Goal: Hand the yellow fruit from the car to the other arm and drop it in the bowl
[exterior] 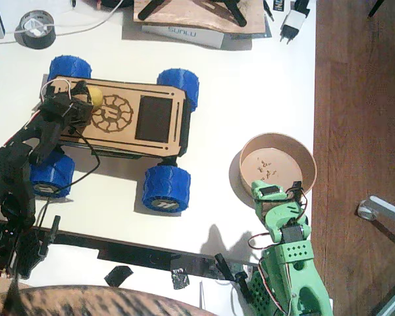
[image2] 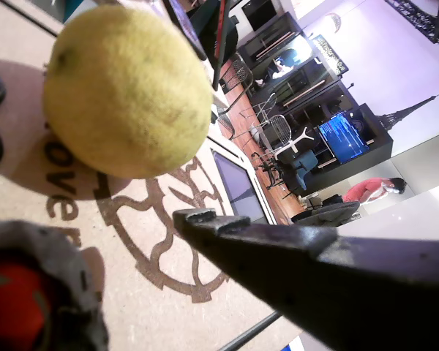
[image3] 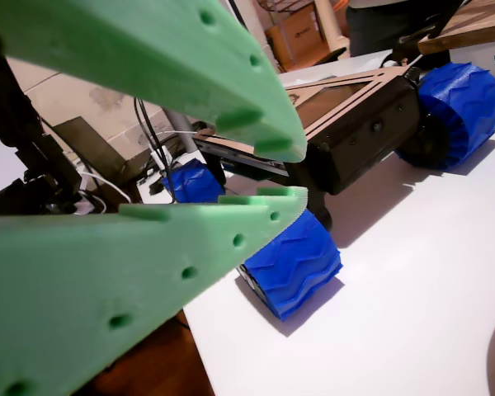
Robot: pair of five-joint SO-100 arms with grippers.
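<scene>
The yellow fruit sits on the left end of the car, a light-wood deck on blue wheels. My left gripper, black, hangs over that end, open, its tips just short of the fruit. In a wrist view the yellow fruit rests on the engraved car deck just ahead of the black fingers. The green right gripper hovers at the near rim of the bowl, which holds crumbs. Its green fingers stand a narrow gap apart, holding nothing and facing the car's wheel.
A black tape roll lies at the back left. A box marked SUNLU and a white plug line the back edge. The table ends just right of the bowl, over the wooden floor. A person shows far behind.
</scene>
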